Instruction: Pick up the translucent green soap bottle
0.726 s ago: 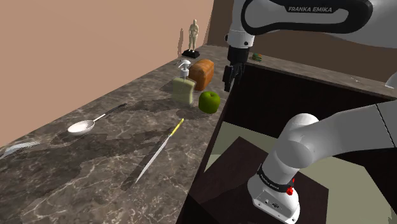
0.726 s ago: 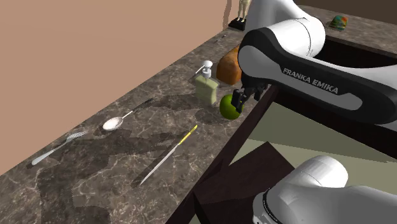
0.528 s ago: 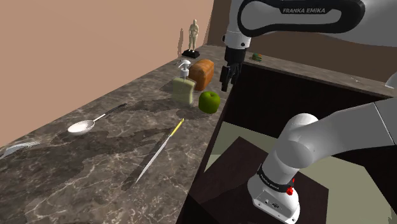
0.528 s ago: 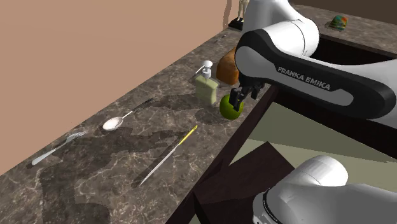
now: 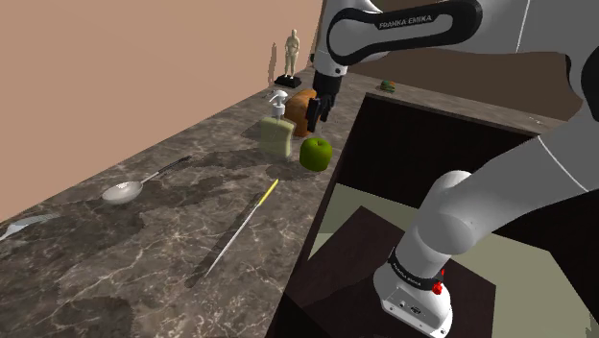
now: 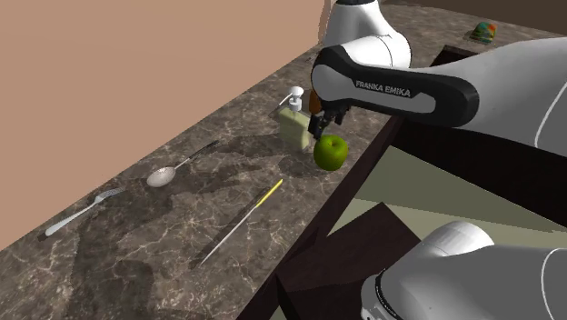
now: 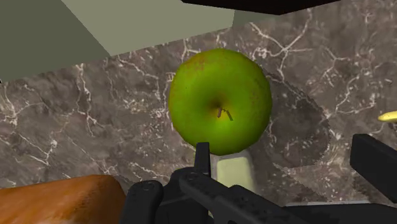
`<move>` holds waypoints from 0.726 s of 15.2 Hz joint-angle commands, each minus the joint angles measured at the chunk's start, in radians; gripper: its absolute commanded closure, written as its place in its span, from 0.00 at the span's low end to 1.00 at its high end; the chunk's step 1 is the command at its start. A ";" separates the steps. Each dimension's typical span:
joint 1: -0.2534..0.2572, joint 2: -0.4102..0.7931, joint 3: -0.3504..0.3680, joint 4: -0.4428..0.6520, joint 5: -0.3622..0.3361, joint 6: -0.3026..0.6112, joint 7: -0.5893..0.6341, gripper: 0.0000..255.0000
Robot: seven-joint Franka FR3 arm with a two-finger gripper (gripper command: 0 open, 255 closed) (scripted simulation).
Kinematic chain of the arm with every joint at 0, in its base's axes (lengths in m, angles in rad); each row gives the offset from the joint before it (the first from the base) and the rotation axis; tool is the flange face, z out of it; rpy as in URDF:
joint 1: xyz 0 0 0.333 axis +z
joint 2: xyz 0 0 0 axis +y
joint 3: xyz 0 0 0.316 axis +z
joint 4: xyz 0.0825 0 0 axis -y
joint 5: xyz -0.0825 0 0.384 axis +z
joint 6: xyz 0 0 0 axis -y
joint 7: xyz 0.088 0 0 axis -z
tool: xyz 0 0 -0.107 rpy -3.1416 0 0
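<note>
Dark veined counter [image 5: 173,206] holds the soap bottle [image 5: 276,137], which we judge light, stiff and slick, best pinched across its flat body by our tool [image 5: 314,120], spread apart and holding nothing.

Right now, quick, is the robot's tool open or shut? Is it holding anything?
Tool: open, holding nothing. The soap bottle is not grasped yet.

On the dark marbled desk [image 6: 136,264] a pale green soap bottle [image 6: 293,128] with a white pump stands just beside a green apple [image 6: 331,152]. The black jaws hang close above, between them. A spoon [image 6: 164,175], fork [image 6: 80,212] and yellow-handled knife [image 6: 238,225] lie well apart from these
</note>
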 commanded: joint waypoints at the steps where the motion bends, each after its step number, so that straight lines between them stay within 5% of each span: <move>1: 0.008 0.058 -0.010 0.032 0.003 0.059 -0.029 0.00; 8: 0.037 0.271 -0.035 0.176 0.037 0.230 -0.131 0.00; 11: 0.036 0.281 -0.036 0.145 0.037 0.271 -0.131 0.00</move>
